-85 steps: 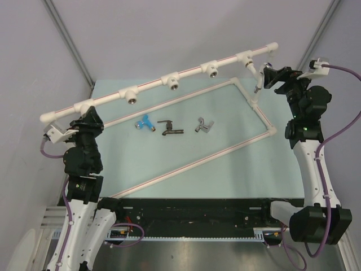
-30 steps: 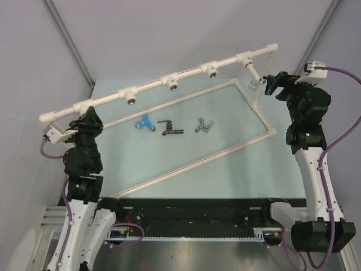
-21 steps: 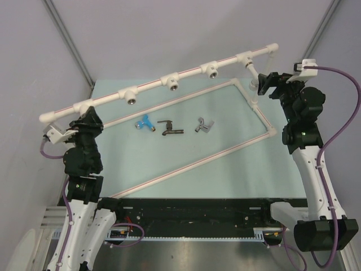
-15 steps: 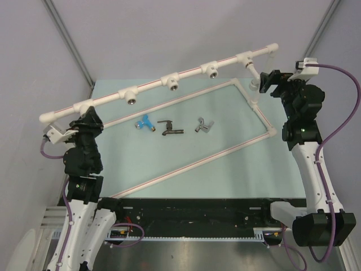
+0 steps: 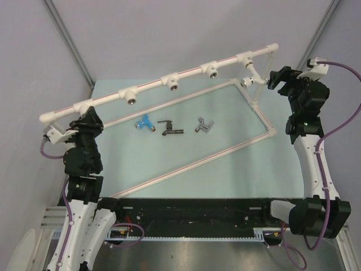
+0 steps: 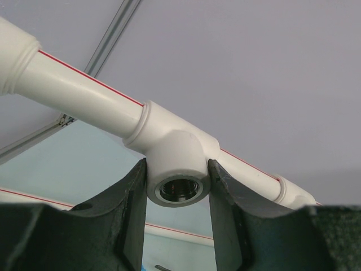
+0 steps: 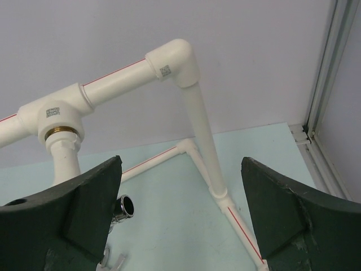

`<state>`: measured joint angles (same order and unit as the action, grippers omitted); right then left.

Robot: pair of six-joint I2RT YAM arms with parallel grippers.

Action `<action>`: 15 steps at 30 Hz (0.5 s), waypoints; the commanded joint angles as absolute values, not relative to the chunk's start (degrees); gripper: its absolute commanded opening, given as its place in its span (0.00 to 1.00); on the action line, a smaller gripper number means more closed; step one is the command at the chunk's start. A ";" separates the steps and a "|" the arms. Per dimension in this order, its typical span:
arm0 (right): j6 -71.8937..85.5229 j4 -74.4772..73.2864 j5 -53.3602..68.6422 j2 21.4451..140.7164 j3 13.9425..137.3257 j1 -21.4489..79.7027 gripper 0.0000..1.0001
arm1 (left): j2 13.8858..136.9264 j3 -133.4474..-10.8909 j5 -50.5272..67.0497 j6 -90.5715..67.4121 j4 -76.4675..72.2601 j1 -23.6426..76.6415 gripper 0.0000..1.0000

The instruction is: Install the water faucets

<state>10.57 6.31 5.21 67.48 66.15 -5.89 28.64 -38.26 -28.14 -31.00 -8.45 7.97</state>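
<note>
Three faucets lie on the teal table inside the pipe frame: blue (image 5: 145,122), dark brown-black (image 5: 169,128) and silver-grey (image 5: 204,125). The white faucet (image 5: 253,75) hangs from the rightmost tee fitting (image 5: 246,58) of the raised white pipe. In the right wrist view it (image 7: 64,160) sits under the tee's brass ring, chrome spout (image 7: 126,205) beside my left finger. My right gripper (image 5: 273,79) (image 7: 180,209) is open wide and empty, just right of it. My left gripper (image 5: 89,114) (image 6: 177,195) is shut on the leftmost tee fitting (image 6: 177,169), fingers against both sides of its threaded socket.
The raised pipe (image 5: 152,83) carries three more open tee sockets (image 5: 172,82) (image 5: 211,70) between the arms. A white pipe frame (image 5: 186,166) lies on the table around the faucets. An upright pipe (image 7: 206,141) stands between my right fingers. Metal wall rails run at both sides.
My right gripper swung about beside the white faucet and has drawn back a little to the right, open. The left arm and the three loose faucets have not moved.
</note>
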 commanded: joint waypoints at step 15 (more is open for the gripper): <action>13.71 2.37 12.83 75.06 66.36 -2.02 0.92 | 28.57 -37.35 -23.12 -29.88 -6.06 8.79 0.00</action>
